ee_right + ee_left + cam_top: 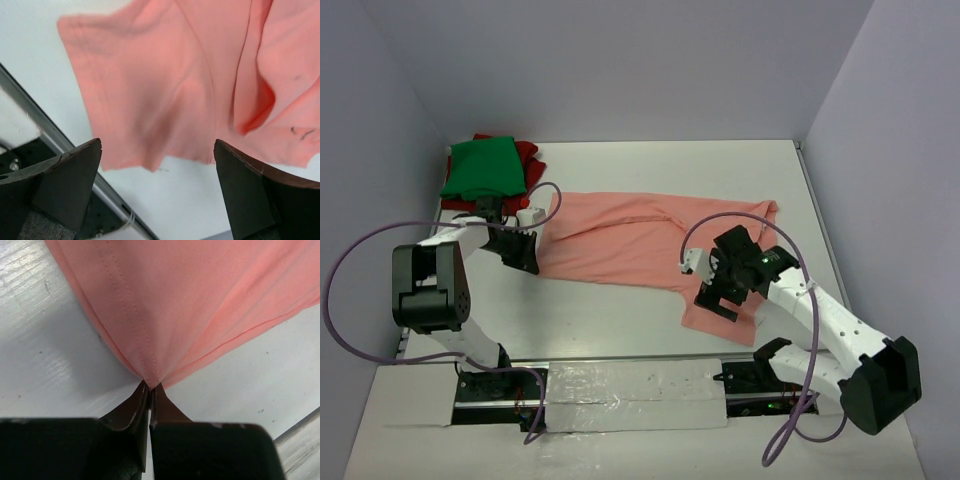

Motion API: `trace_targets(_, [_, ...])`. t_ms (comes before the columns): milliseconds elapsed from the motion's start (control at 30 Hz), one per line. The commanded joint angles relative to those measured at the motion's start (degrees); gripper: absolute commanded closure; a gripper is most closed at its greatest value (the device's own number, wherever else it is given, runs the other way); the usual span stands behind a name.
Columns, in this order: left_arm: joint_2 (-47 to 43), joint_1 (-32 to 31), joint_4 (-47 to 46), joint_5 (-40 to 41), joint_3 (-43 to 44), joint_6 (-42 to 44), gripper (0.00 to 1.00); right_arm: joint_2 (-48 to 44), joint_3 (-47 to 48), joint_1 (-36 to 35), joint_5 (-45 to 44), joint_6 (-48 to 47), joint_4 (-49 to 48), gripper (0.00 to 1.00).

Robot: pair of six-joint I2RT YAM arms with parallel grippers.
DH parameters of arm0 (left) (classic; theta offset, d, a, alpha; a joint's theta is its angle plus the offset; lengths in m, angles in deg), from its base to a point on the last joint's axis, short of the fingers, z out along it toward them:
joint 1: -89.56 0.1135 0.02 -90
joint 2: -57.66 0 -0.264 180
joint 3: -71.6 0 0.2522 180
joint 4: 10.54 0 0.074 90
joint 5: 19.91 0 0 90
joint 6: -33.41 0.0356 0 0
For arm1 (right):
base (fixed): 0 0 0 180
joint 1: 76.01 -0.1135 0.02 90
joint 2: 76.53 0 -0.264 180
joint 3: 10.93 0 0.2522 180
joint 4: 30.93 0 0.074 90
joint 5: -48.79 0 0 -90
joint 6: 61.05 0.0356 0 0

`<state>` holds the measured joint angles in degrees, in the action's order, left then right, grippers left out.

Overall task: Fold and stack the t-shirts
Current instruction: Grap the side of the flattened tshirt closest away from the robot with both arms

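Bright, even light fills the overhead view, and the white counter (620, 320) carries only faint shadows beside the arms. In the left wrist view a soft grey shadow lies at nine o'clock, and the dark left claw (150, 387) at six o'clock is blurred. The right wrist view is soft, with the pink shirt (165, 90) out of focus at eleven o'clock.

The salmon-pink t-shirt (630, 240) is showing plain cloth with matching stitch lines and a few small dark marks. The green t-shirt (480, 168) and dark red t-shirt (528, 153) are showing solid colour. The table (610, 320) is showing white.
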<state>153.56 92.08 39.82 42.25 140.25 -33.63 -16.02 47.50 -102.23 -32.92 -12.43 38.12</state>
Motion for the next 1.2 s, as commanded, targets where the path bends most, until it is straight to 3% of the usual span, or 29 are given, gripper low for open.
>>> trace_targets(0, [-2.21, 0.46, -0.91, -1.43, 1.01, -0.11, 0.95, 0.03, -1.6, -3.57, -2.5, 3.59, -8.61, 0.0])
trace_targets(167, [-2.29, 0.64, -1.09, -1.61, 1.18, -0.55, 0.95, 7.42, 0.42, -7.7, 5.85, 4.83, -7.91, 0.08])
trace_targets(367, [-3.7, 0.55, -1.36, -1.17, 0.92, -0.9, 0.96, 11.81, -1.78, -15.34, 6.46, 5.96, -13.36, 0.08])
trace_targets(633, [-4.05, 1.08, -1.36, -1.17, 0.48, -0.64, 0.96, 15.95, -0.28, -20.18, 7.26, 10.18, -18.63, 0.11])
trace_targets(900, [-4.67, 1.34, -1.09, -1.52, 0.3, -0.2, 0.96, 17.62, -2.04, -23.44, 4.1, 12.99, -22.94, 0.13])
trace_targets(1033, [-4.58, 1.43, -0.92, -1.61, 0.39, 0.07, 0.96, 21.04, -1.77, -23.53, 0.33, 13.52, -22.51, 0.2])
trace_targets(1167, [-5.02, 1.61, -0.83, -1.87, 0.39, 0.15, 0.96, 27.63, -0.72, -23.62, -5.29, 15.01, -20.66, 0.21])
